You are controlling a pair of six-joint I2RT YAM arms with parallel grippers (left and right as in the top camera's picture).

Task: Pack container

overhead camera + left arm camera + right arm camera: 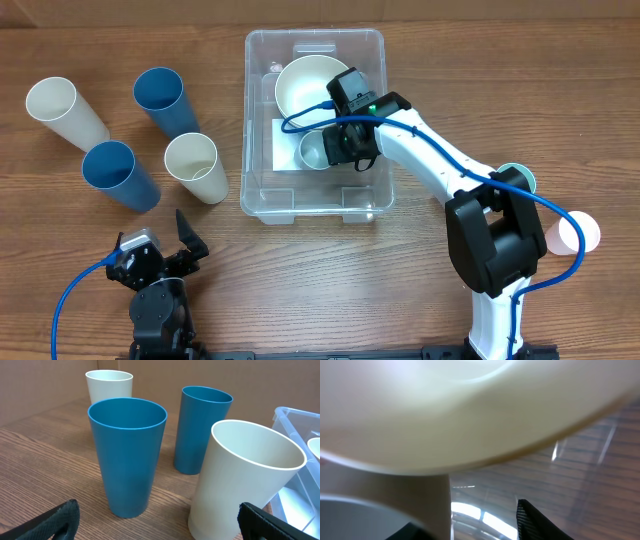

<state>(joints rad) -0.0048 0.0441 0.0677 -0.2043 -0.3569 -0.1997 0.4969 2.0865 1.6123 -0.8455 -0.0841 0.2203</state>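
The clear container stands at mid-table, with a white label on its bottom. A large cream bowl lies in its far half and a pale cup stands in front of it. My right gripper is down inside the container at the cup's right rim. In the right wrist view the gripper is open, and the cup's wall stands between the fingers, apart from the right finger. The large bowl fills the top of that view. My left gripper is open and empty near the front edge.
Two blue cups and two cream cups stand left of the container. The left wrist view shows a blue cup and a cream cup close ahead. A pink cup and a teal item sit at the right.
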